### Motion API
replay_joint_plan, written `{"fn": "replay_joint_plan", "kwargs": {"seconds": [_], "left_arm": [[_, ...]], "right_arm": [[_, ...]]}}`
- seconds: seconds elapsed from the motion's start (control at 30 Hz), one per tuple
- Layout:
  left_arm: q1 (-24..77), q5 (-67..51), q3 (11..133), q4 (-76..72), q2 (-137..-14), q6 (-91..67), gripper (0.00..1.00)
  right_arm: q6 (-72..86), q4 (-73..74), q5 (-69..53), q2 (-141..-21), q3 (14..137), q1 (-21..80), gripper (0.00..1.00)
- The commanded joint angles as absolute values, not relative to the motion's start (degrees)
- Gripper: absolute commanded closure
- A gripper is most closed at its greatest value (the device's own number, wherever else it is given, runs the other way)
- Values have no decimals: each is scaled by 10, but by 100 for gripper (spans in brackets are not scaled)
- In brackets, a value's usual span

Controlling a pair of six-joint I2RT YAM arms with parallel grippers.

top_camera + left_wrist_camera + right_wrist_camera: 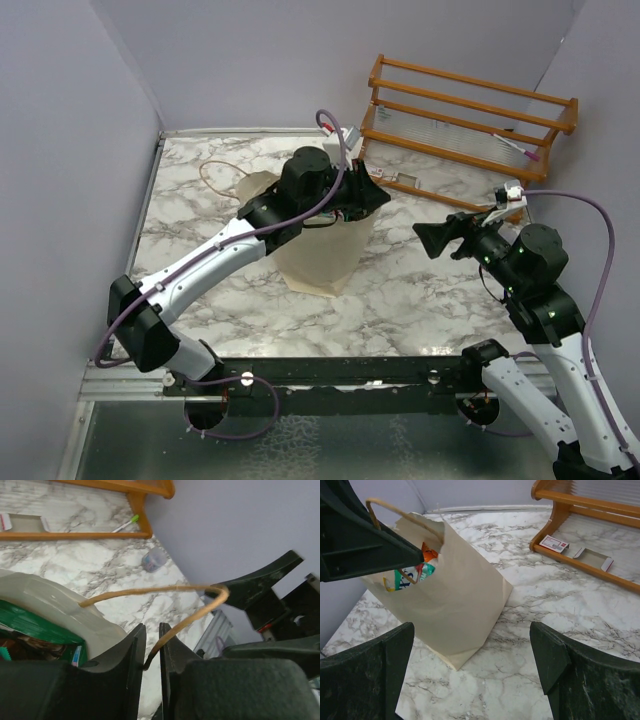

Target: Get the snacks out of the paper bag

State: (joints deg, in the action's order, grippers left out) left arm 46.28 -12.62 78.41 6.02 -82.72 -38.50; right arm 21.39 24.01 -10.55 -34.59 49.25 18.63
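Note:
The cream paper bag (322, 258) stands mid-table, mouth tilted toward the left arm. My left gripper (377, 197) is over its right top edge and is opening around one brown cord handle (175, 592), which runs between the jaws (152, 628). The other handle (215, 176) sticks out to the left of the bag. In the right wrist view the bag (460, 595) shows snacks (418, 568) in its mouth: orange, green and yellow packets. A green packet (32, 624) lies just inside the rim. My right gripper (440, 238) is open and empty, to the right of the bag and pointing at it (470, 665).
An orange wooden rack (470, 112) stands at the back right, with a small box (554, 542) and a flat card tray (592, 559) on its bottom shelf. A clear plastic cup (154, 560) sits on the marble near the rack. Walls close in on the left and right.

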Motion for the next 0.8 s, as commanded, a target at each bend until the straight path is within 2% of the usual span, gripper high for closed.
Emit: {"fn": "replay_joint_plan", "kwargs": {"seconds": [0.0, 0.1, 0.17, 0.4, 0.67, 0.77], "left_arm": [[472, -90, 858, 85, -827, -362, 67], [471, -47, 868, 146, -796, -324, 40], [471, -12, 868, 187, -764, -294, 25], [471, 139, 819, 295, -619, -218, 2], [467, 404, 758, 380, -536, -228, 1], [438, 417, 748, 384, -551, -229, 1]], "right_arm": [[217, 242, -120, -346, 486, 183, 1], [215, 238, -121, -351, 487, 183, 1], [213, 236, -121, -354, 489, 182, 1], [212, 228, -126, -358, 476, 183, 1], [212, 218, -132, -372, 473, 183, 1], [215, 214, -133, -373, 469, 183, 1]]}}
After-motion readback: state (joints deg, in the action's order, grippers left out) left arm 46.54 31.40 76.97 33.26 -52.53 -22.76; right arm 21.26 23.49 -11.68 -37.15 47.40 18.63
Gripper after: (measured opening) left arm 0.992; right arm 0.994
